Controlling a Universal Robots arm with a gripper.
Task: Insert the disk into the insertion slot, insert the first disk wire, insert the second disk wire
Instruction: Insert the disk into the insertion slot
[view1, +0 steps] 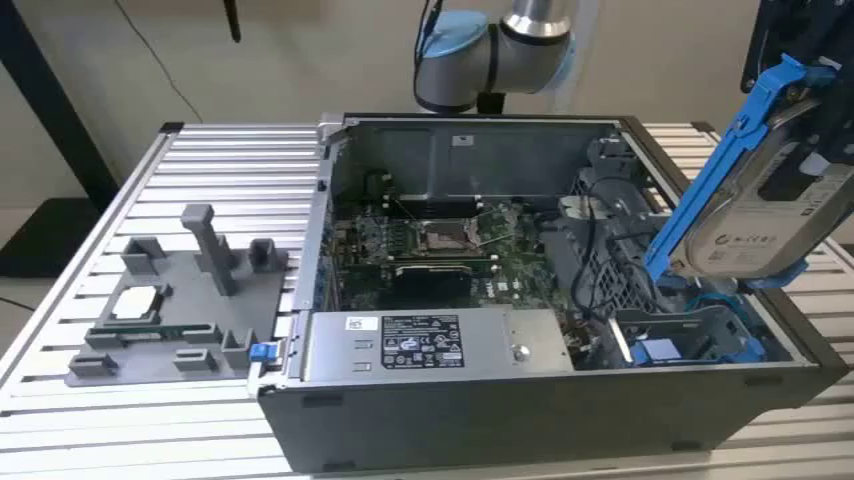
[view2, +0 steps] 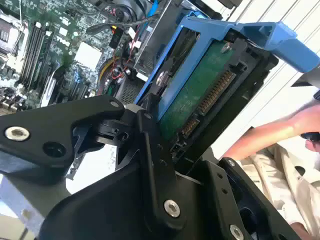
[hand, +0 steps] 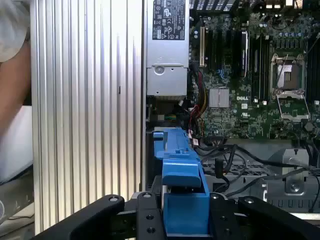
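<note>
Big slatted metal table (view1: 200, 170) with an open PC case (view1: 534, 410) lying on its side on it, board facing up. At the exterior view's right end of the case sits the grey drive cage (view1: 607, 285). The insertion slot (view1: 694, 335) with its blue rails is down in there, with nothing slid into it yet as far as I can see. The disk (view1: 761, 215) is up in the air right above that end, tilted steeply and not touching the cage. The gripper (hand: 182, 215) is clamped tight on it, one finger on each side of the blue carrier (hand: 175, 160). Handling-wise I'd guess it's a dense, stiff little brick, but the plastic carrier probably flexes a bit, so squeezing across the long edges looks right. In the second wrist view the green circuit board (view2: 192, 90) and its connector (view2: 212, 100) are bare, fragile stuff, keep fingers off
</note>
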